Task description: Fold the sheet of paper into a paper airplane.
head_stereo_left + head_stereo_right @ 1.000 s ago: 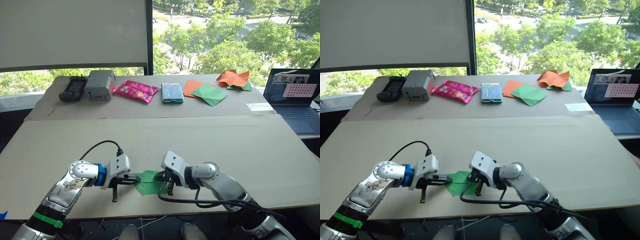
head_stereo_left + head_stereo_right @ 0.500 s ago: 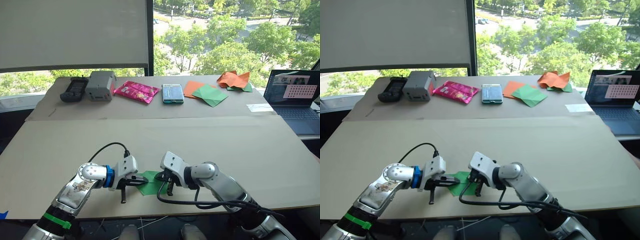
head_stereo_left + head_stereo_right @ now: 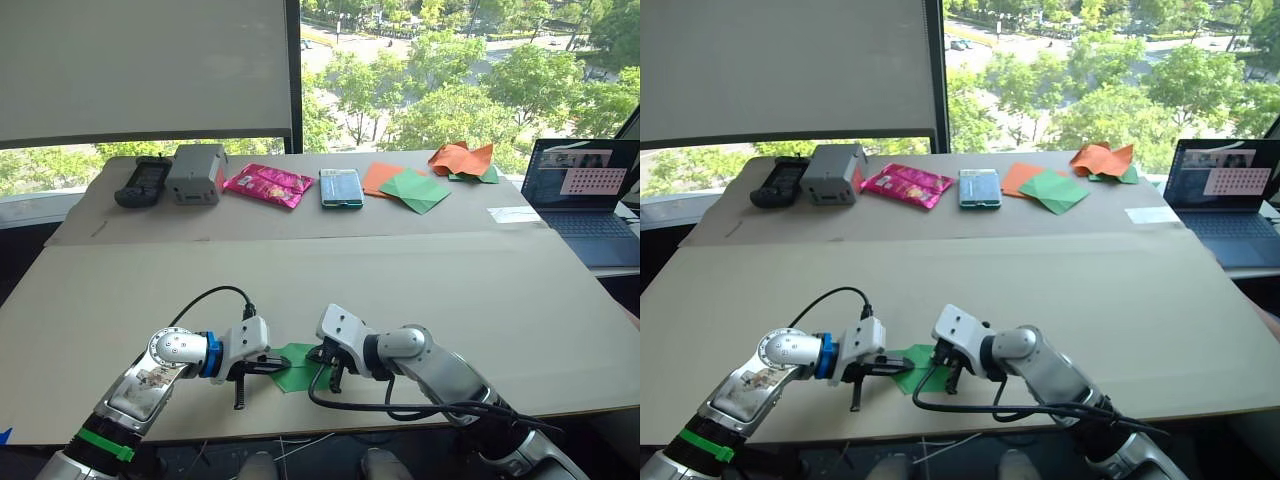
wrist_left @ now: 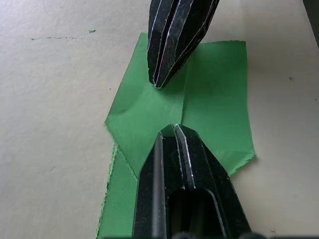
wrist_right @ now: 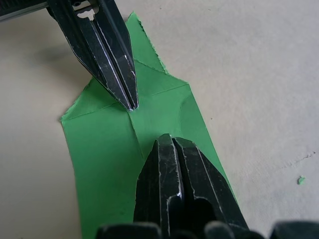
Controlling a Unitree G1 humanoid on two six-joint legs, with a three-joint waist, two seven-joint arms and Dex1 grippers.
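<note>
The green sheet of paper [image 3: 298,372] lies flat and creased near the table's front edge, with folded flaps and a centre crease showing in the wrist views. My left gripper [image 4: 172,131] comes at it from the left, shut, tips resting on the paper. Facing it from the right, my right gripper [image 5: 167,140] is also shut, its tips on the same sheet [image 5: 99,149]. The two sets of tips sit a short way apart along the centre crease. Nothing is clamped between either pair of fingers.
Along the far table lie a black controller [image 3: 145,180], a grey box [image 3: 196,172], a pink packet [image 3: 268,183], a teal pack [image 3: 341,187], flat orange and green sheets [image 3: 405,186] and crumpled orange paper [image 3: 461,158]. A laptop [image 3: 583,195] stands at the right.
My left gripper has moved right onto the green sheet, closing in on the right gripper. The right gripper has stayed on the paper.
</note>
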